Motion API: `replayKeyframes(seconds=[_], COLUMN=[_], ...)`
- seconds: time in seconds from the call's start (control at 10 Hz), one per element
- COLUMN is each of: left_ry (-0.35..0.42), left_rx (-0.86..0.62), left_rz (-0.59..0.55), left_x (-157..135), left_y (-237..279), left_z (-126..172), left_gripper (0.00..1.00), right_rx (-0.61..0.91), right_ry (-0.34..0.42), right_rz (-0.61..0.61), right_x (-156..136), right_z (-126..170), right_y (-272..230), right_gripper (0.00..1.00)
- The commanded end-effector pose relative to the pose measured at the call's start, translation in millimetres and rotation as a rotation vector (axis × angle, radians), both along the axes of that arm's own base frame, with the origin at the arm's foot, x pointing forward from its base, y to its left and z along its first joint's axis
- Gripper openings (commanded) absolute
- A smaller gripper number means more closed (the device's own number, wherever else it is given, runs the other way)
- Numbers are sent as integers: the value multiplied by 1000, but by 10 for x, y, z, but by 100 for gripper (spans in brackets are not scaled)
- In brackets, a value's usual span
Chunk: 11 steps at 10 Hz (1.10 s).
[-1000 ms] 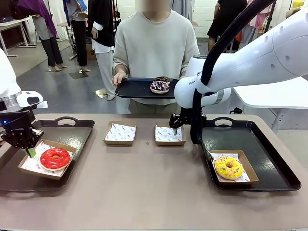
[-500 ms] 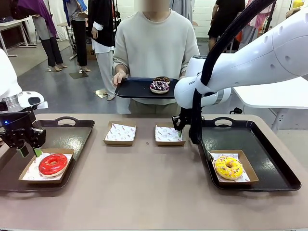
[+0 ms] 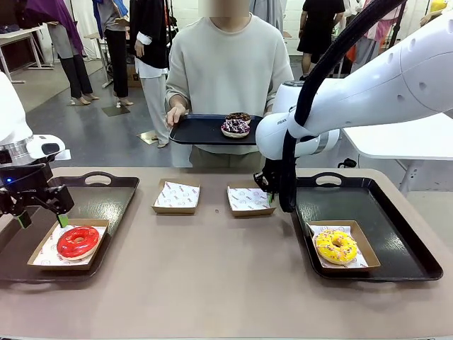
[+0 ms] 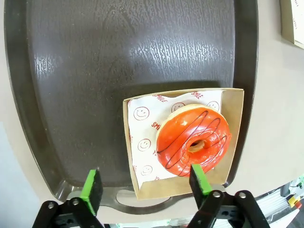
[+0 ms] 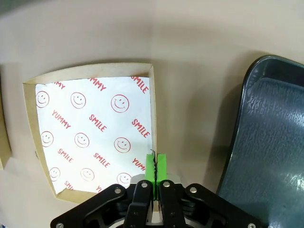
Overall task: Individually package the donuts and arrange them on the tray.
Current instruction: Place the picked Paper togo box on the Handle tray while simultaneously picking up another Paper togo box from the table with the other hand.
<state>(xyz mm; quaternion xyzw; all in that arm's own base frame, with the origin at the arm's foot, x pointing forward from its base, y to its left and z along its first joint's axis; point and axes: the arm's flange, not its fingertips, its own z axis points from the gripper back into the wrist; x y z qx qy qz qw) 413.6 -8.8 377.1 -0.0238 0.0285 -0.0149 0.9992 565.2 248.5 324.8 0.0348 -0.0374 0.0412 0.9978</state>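
Beyond the tan table (image 3: 212, 283), bystanders (image 3: 150, 28) stand on the grey floor (image 3: 85, 134); a white table (image 3: 403, 138) sits far right.

Tan table (image 3: 212, 301), plain top. Directly on it: black tray (image 3: 106, 200) at the left end and second black tray (image 3: 403, 244) at the right end, each with a cut-out handle on its far rim. Between them, toward the far edge, are two shallow cardboard boxes side by side, not touching: left box (image 3: 176, 197) and right box (image 3: 248, 199). Both are lined with white paper with red print. Right box sits just beside the second black tray.
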Motion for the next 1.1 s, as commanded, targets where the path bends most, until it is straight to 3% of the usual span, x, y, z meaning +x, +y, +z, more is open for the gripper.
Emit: replayKeyframes(seconds=[0.0, 0.2, 0.4, 0.6, 0.8, 1.0], left_ry=[-14, -11, -22, -118, -160, -168], left_rx=[-1, -122, -470, -745, -993, -1162], left_rz=[22, 48, 13, 79, 177, 240], left_x=[-33, -79, -306, -580, -712, -842], left_y=[-1, 60, 292, 734, 1330, 1923], left_z=[6, 153, 559, 918, 1004, 852], left_gripper=[96, 96, 96, 96, 96, 96], right_rx=[-13, 21, 55, 63, 64, 54], right_ry=[-17, -10, -37, -83, -92, -106], right_rz=[-40, -68, -78, -74, -91, -110], right_x=[19, 8, -45, -123, -131, -86], right_z=[-30, 96, 500, 984, 1261, 1393], right_y=[17, 34, 81, 201, 315, 401], right_gripper=[0, 0, 0, 0, 0, 0])
